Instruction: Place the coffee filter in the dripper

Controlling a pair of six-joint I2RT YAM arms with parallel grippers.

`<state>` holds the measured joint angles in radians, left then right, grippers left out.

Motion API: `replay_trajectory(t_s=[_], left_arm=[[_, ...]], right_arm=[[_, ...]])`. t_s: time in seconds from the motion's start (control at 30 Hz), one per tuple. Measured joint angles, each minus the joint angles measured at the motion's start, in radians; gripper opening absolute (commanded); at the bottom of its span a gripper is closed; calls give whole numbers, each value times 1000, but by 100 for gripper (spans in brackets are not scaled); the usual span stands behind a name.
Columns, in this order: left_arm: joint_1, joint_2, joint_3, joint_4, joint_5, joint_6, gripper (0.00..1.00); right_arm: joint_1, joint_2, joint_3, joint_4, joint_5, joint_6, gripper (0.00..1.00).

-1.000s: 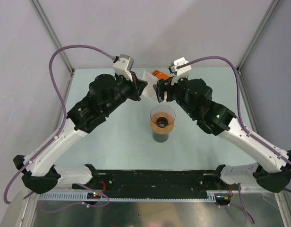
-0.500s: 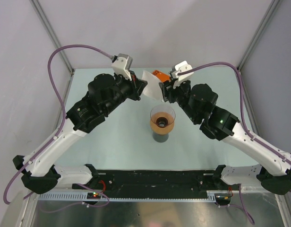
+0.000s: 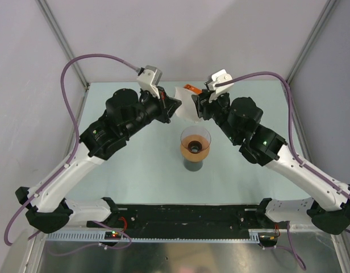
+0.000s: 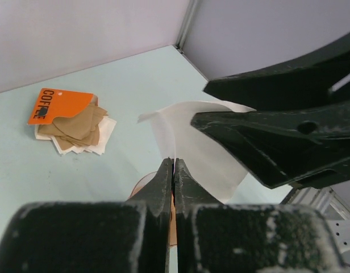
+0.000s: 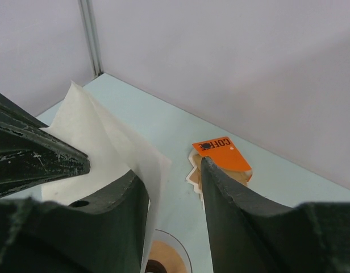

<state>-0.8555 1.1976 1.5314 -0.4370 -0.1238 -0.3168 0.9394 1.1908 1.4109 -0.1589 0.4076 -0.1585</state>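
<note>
View: top external
Left gripper (image 3: 175, 108): jaws fully closed, pinching the left edge of the coffee filter (image 3: 184, 108).
Right gripper (image 3: 195, 106): at 3 o'clock of the filter and against its right edge; jaw gap not discernible from here.
Coffee filter location: held above the table (image 3: 141, 165) between the two grippers, at 12 o'clock of the dripper (image 3: 205, 136) and apart from it.
Dripper: clear cone, mouth upward, seated over a tan ring (image 3: 195, 148) on a dark cup (image 3: 193, 165).
Orange pack (image 3: 191, 88): at 12 o'clock of the filter, near the far table edge.

View: left wrist
Left gripper (image 4: 173, 169): fingers pressed together with the white paper edge clamped between them.
Coffee filter (image 4: 203, 151): cone partly spread, extending toward 1 o'clock.
Right gripper (image 4: 203, 102): dark fingers at 3 o'clock, tips at the filter's upper rim.
Orange pack (image 4: 58, 105): at 10 o'clock, lying on brown papers (image 4: 75, 126).

View: right wrist
Right gripper (image 5: 170, 170): jaws partly apart, with a clear gap between them; not clamped.
Coffee filter (image 5: 101, 142): one wall lies against the finger on the left of this view.
Left gripper (image 5: 87, 165): enters from 9 o'clock.
Tan ring (image 5: 166, 256): at 6 o'clock, below.
</note>
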Motion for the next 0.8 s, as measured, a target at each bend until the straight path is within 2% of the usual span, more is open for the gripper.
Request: replay_trajectory(t_s=[0.03, 0.27, 0.37, 0.43, 0.53, 0.63, 0.73, 0.8], left_arm=[[0, 0, 0, 0, 11, 0, 0], [0, 0, 0, 0, 53, 10, 0], [0, -1, -2, 1, 53, 31, 0], [0, -2, -10, 1, 58, 48, 11], [0, -3, -19, -1, 87, 100, 43], [3, -25, -33, -3, 148, 174, 63], [43, -106, -77, -14, 264, 261, 74], [112, -181, -109, -18, 354, 294, 76]], right_arm=[[-3, 3, 0, 0, -9, 1, 45], [-29, 25, 1, -12, -79, 16, 5], [-48, 24, 2, -20, -105, 35, 1], [-62, 23, 2, -30, -121, 47, 0], [-89, 13, 1, -50, -167, 58, 0], [-125, -18, -13, -56, -245, 52, 0], [-181, -95, -75, -49, -372, 24, 0], [-220, -160, -123, -49, -472, -6, 0]])
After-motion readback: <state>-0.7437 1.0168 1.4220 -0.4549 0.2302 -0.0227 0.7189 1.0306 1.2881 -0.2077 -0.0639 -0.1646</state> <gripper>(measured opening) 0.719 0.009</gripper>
